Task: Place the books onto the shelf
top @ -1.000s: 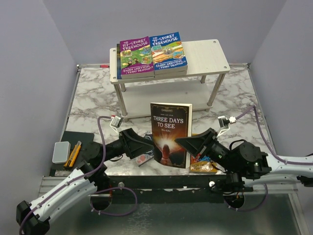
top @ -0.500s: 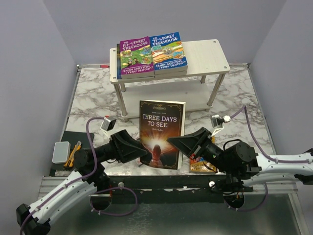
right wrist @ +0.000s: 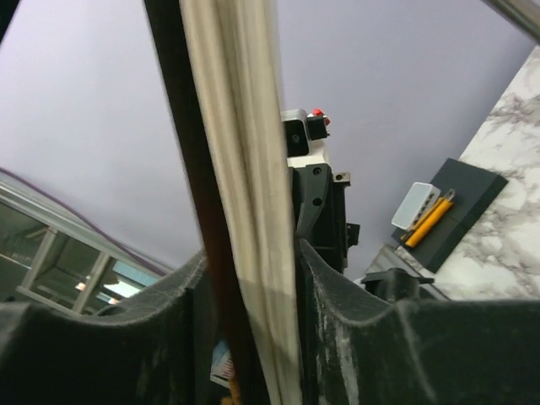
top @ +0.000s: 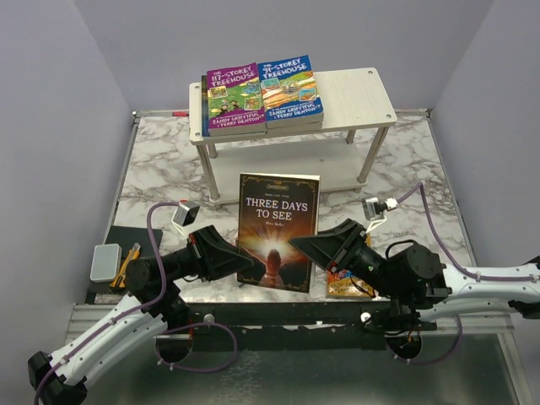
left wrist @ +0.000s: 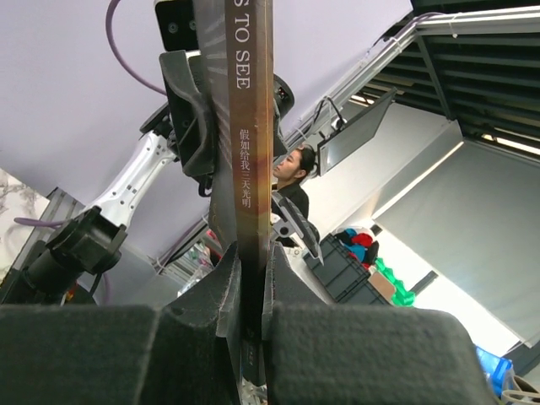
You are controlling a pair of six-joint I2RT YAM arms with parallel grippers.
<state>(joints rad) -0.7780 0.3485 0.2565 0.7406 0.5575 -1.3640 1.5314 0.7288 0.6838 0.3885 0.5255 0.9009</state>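
Reaching in low from the near-left corner, the left arm stretches toward the middle, and its left gripper [top: 245, 265] is pinched tight on the spine edge of the dark brown "Three Days to See" book [top: 277, 229]. That book stands upright above the near edge of the marble table [top: 169, 160], in front of the white shelf [top: 359, 89]. The right arm bends inward from the right, with the right gripper [top: 302, 245] straddling the book's page edge. Whether its fingers press the book or stand just off it I cannot tell. On the shelf's top tier a purple Treehouse book [top: 231, 97] and a blue Treehouse book [top: 289, 87] lie flat, side by side.
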